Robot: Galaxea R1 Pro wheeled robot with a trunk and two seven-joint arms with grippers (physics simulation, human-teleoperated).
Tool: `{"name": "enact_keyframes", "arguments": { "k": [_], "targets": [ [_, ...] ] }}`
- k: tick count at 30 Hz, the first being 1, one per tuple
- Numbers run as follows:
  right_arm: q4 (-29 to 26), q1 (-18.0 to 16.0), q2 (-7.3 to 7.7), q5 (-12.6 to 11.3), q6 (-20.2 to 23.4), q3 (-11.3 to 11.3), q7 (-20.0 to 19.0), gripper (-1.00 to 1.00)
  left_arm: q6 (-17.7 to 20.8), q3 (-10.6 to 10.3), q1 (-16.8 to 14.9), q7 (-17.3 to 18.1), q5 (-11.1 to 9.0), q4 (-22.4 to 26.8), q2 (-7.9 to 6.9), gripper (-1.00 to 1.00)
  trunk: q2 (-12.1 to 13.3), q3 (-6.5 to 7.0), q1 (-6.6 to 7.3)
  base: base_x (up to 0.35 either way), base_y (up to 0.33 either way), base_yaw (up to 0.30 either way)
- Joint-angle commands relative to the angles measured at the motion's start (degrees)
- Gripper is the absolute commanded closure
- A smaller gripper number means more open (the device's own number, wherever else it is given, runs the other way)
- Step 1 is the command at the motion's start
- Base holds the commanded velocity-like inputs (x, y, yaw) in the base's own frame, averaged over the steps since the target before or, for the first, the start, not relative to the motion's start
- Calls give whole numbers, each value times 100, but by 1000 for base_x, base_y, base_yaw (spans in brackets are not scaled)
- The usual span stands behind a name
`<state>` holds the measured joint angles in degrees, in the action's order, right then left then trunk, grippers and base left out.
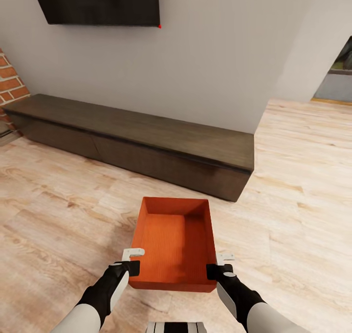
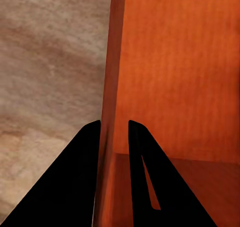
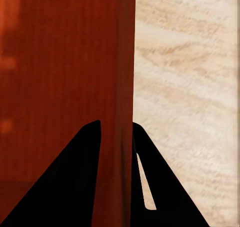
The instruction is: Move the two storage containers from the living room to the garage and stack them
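Observation:
An orange-red storage container (image 1: 173, 245) hangs open-topped and empty in front of me above the light wood-plank living room floor. My left gripper (image 1: 131, 266) is shut on the container's left wall, my right gripper (image 1: 215, 270) on its right wall. In the left wrist view the black fingers (image 2: 82, 187) straddle the thin orange wall (image 2: 111, 87), one finger inside the bin and one outside. The right wrist view has its fingers (image 3: 80, 187) clamped the same way over the other wall (image 3: 120, 87). The garage is out of view.
A long, low dark-wood cabinet (image 1: 146, 142) runs along the cream wall ahead, under a black wall TV (image 1: 98, 3). A brick column (image 1: 10, 83) stands at the far left. An opening (image 1: 335, 78) lies at the far right, with open plank floor (image 1: 303, 176) leading toward it.

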<state>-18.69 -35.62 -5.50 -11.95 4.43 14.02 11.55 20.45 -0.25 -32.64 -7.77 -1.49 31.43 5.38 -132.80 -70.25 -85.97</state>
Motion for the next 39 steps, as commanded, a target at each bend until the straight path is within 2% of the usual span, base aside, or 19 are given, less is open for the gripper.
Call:
{"name": "enact_keyframes", "arguments": {
  "k": [1, 39],
  "targets": [
    [-30, -7, 5, 79, -47, -58, 59, 100, 47, -1, 4, -172, 87, -15, -2, 100, 40, 15, 23, 0, 0, 0],
    [-39, -7, 11, 79, -34, -58, 67, 100, 47, 13, 4, -172, 52, -23, -11, 100, 1564, 697, 858, 0, 0, 0]
  ]
}}
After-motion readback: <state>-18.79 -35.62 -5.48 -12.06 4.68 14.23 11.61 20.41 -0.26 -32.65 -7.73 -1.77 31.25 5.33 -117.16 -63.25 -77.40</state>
